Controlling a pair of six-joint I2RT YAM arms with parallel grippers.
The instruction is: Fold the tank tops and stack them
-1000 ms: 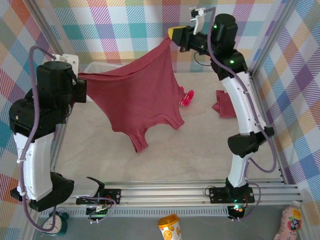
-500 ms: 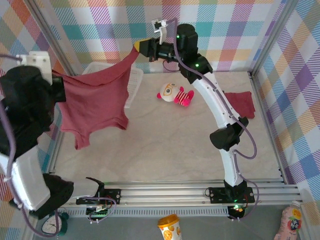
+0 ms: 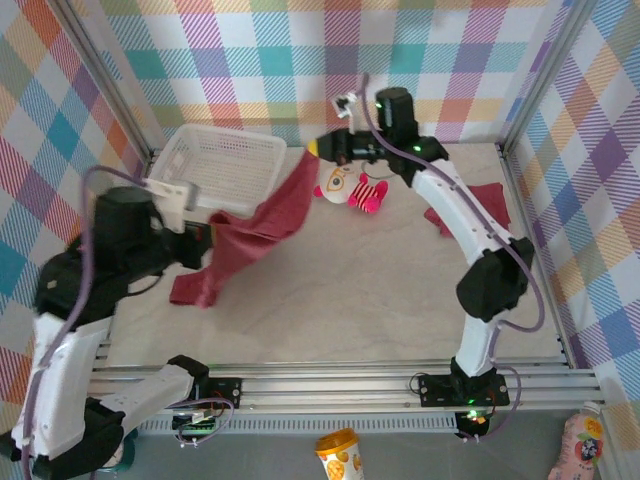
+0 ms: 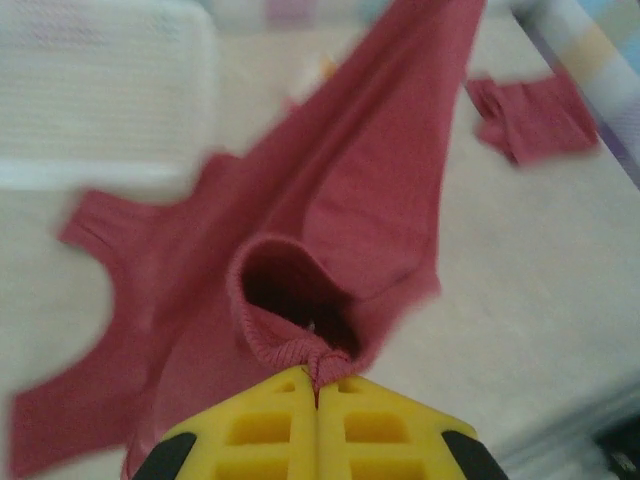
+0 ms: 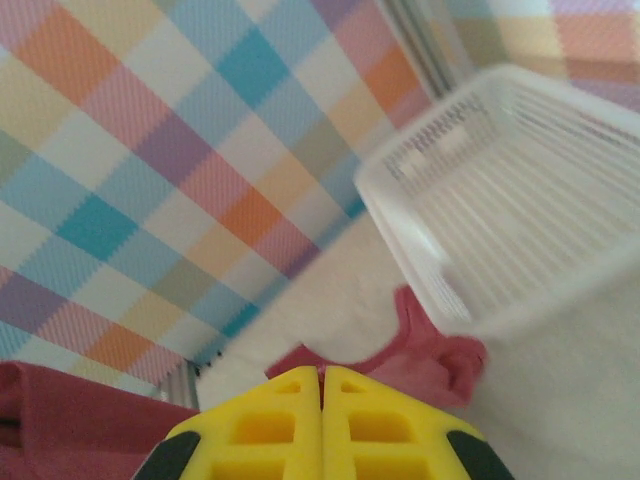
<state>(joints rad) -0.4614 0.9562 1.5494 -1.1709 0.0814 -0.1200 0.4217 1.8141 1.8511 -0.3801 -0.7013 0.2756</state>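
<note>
One maroon tank top (image 3: 262,225) is stretched slantwise between my two grippers, its lower end bunched on the table at the left. My left gripper (image 3: 207,238) is shut on its ribbed hem (image 4: 300,345), and the cloth fans out beyond the yellow fingers (image 4: 270,425). My right gripper (image 3: 318,150) is shut on the upper end near the back wall; in the right wrist view the cloth (image 5: 430,355) shows just past the closed gripper (image 5: 322,372). A second tank top (image 3: 487,200) lies folded at the right, partly behind the right arm, and shows as a tank top (image 4: 530,115) in the left wrist view.
A white basket (image 3: 215,165) stands at the back left, close behind the hanging cloth. A striped plush doll (image 3: 350,188) lies on the table just below the right gripper. Plaid walls and metal posts close in the table on three sides.
Both arms have come down and the held tank top has dropped from a high spread to a low slant, its lower end now on the table. The basket is uncovered.
</note>
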